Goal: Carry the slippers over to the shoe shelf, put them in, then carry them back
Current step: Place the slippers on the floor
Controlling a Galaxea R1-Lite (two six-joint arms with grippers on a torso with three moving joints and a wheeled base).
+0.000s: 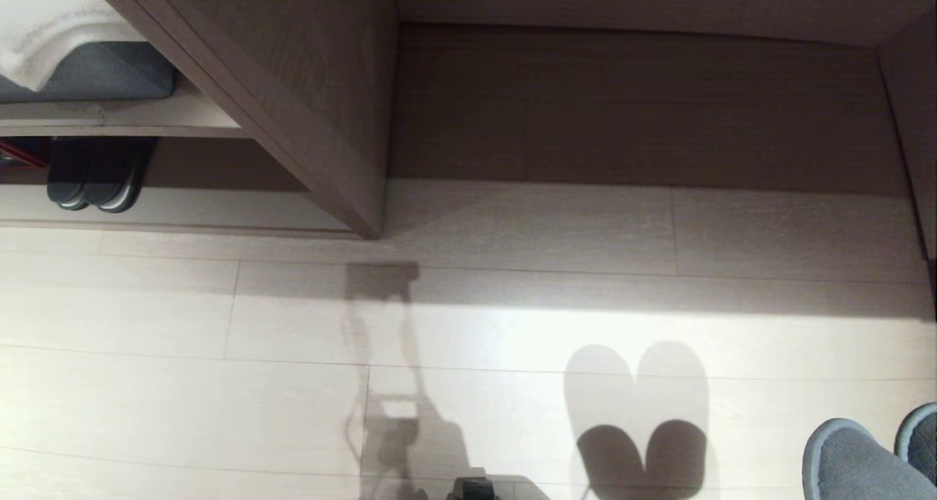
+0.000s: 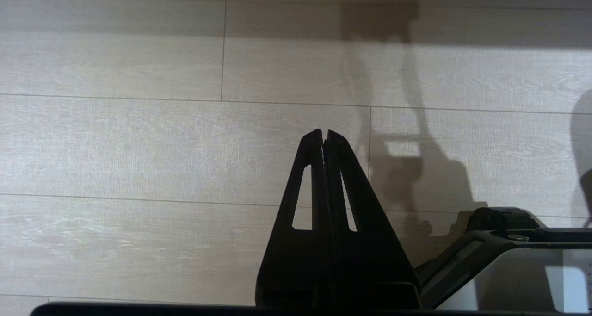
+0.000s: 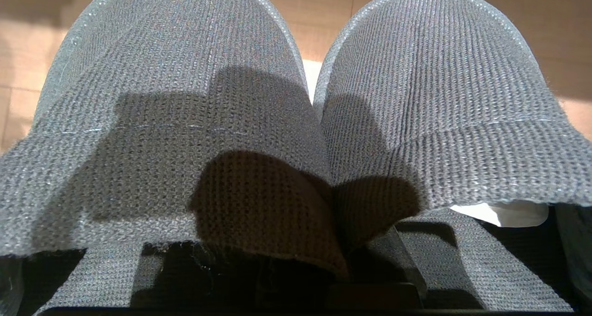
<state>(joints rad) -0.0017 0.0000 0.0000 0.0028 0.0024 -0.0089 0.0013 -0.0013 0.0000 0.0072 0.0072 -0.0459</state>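
Observation:
The slippers (image 1: 853,463), slate-grey knit with pale rims, hang side by side at the lower right corner of the head view, above the floor. In the right wrist view the slippers (image 3: 185,121) fill the picture. My right gripper (image 3: 344,269) is shut on their inner band edges where the two meet, its fingertips hidden under the fabric. The shoe shelf (image 1: 644,112) is the wide, shadowed pale-wood cubby ahead, with nothing in its visible part. My left gripper (image 2: 323,132) is shut and holds nothing, hanging over bare floor.
A slanted upright divider panel (image 1: 315,97) bounds the cubby on the left. Beyond it a darker pair of slippers (image 1: 95,178) sits under a low board, with a white cloth (image 1: 44,24) above. The carried pair's shadow (image 1: 644,427) falls on the pale plank floor.

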